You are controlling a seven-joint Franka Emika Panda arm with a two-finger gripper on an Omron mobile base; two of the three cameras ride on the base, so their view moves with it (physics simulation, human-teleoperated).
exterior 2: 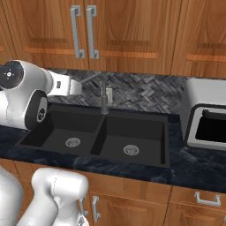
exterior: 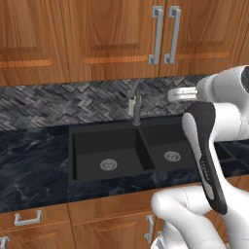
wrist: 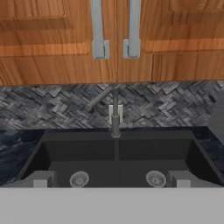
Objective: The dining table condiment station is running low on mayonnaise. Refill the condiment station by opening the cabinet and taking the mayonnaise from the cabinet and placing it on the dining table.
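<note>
Hand view is showing the two small light grey finger tips of the gripper (wrist: 114,181) standing spread wide at the bottom corners, with nothing between them, pointing across the black double-basin sink (wrist: 116,159) toward the wall. Beyond the slim grey metal faucet (wrist: 114,118) and the grey herringbone tile backsplash (wrist: 52,103), the medium-brown wooden upper cabinet (wrist: 57,48) is hanging with both panelled doors shut, its two long vertical silver bar handles (wrist: 99,30) sitting just beside each other at the door seam.

Those handles are looking like the place to take hold: stiff, smooth, square-edged metal bars standing off the wood, likely slippery, so a grip square across one bar's lower part should be serving best; the door itself is probably swinging lightly on its hinges.

Left base view is showing the white arm bending up over the dark veined marble counter (exterior: 34,160), with low wooden drawers and short silver pulls beneath.

Right base view is also showing a pale boxy appliance (exterior 2: 203,119) with a dark opening on the counter's right.

Presumably the mayonnaise is sitting behind the closed doors; I cannot tell on which side.
</note>
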